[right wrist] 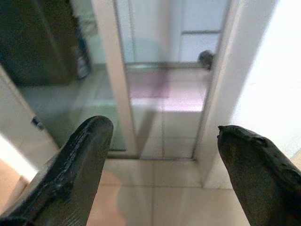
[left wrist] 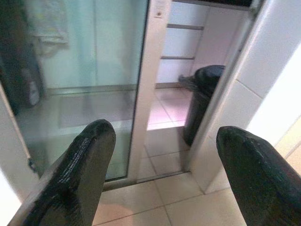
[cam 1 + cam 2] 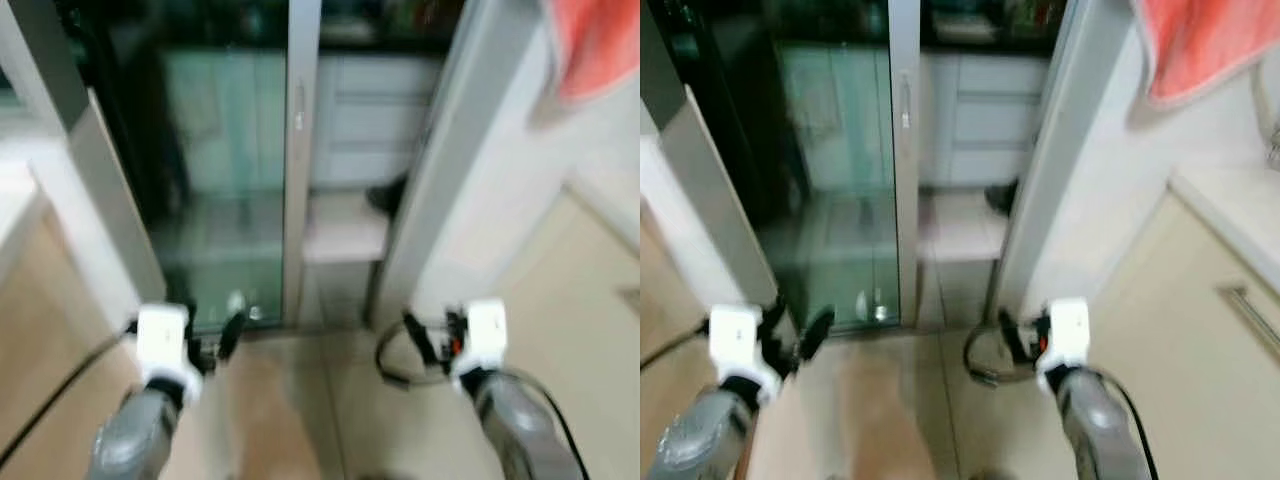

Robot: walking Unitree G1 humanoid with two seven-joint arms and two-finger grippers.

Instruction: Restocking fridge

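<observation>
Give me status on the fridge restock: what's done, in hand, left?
Done: nothing visible. In hand: nothing; left gripper and right gripper are both open and empty, facing a glass sliding door with an open gap beside it. Left: find the fridge and the stock.

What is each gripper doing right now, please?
Left gripper: open, holding nothing, facing the glass door.
Right gripper: open, holding nothing.

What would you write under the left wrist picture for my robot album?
Open left gripper faces a sliding glass door, with a black bin in the doorway beyond.
</observation>
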